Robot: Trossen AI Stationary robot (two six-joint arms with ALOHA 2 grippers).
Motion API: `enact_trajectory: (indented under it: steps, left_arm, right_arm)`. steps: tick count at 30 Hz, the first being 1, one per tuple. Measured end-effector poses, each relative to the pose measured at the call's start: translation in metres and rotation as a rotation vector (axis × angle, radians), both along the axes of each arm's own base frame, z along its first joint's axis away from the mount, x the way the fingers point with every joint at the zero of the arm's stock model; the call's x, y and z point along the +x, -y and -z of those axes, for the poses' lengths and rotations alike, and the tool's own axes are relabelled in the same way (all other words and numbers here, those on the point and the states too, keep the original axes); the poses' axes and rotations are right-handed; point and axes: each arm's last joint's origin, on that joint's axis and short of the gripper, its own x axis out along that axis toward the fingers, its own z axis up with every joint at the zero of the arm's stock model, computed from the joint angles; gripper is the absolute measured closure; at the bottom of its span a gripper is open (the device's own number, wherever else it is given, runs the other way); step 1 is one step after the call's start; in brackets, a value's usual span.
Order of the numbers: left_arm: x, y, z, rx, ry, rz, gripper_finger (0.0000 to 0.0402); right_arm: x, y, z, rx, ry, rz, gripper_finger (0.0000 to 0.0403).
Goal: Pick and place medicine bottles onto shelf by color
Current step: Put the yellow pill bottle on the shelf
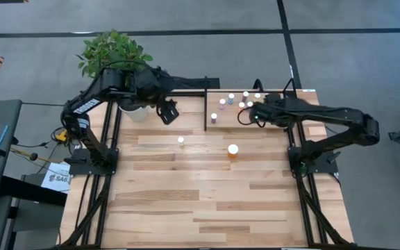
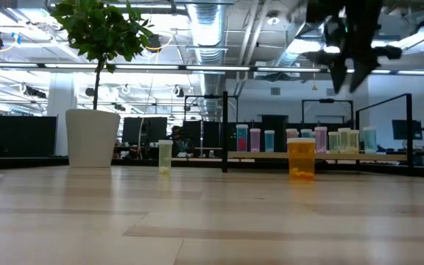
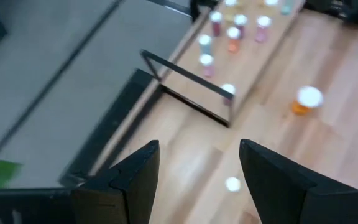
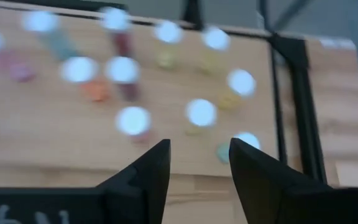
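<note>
Nearest on the table (image 1: 207, 201): bare planks, nothing on the front half. Mid-table stands the larger orange bottle (image 1: 232, 151), white cap, upright, alone. To its left and a little farther back, a small pale bottle (image 1: 180, 140), also upright and well apart from the orange one (in the low view its body looks yellowish-green).

Farther back, the left claw (image 1: 168, 112) hangs above the table between the plant pot (image 1: 136, 111) and the shelf; fingers spread, nothing between them.

At the back right, the shelf (image 1: 217, 104), light wood with black frame, carries the small white-capped bottles (image 1: 230, 97), all upright in a loose cluster; bodies pink, teal, orange, yellowish as seen from the low and wrist views.

The right claw (image 1: 245, 116) hovers over the near part of the shelf, above the bottles; fingers parted with a narrow gap, empty in its wrist view.

Farthest: leafy plant (image 1: 113, 50) rising from the white pot at the back left corner.
</note>
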Motion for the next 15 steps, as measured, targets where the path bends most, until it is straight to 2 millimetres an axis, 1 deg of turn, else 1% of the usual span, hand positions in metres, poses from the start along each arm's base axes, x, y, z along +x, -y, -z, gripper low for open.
enact_trajectory:
  steps: [4, 9, 12, 15]
  left_arm:
    - [0.010, 0.002, 0.015, -0.069, -0.036, 0.034, 0.0192]
    - [0.022, 0.002, 0.051, -0.149, -0.152, -0.031, 0.0192]
    - [0.028, 0.006, 0.075, -0.218, -0.222, -0.084, 0.0192]
    - [0.032, 0.016, 0.095, -0.309, -0.270, -0.120, 0.0192]
  right_arm:
    - [0.011, -0.009, -0.025, -0.023, -0.001, -0.181, 0.0222]
    - [0.019, -0.023, -0.052, -0.062, -0.041, -0.424, 0.0227]
    - [0.027, -0.031, -0.059, -0.106, -0.062, -0.584, 0.0228]
    - [0.039, -0.038, -0.063, -0.140, -0.039, -0.746, 0.0228]
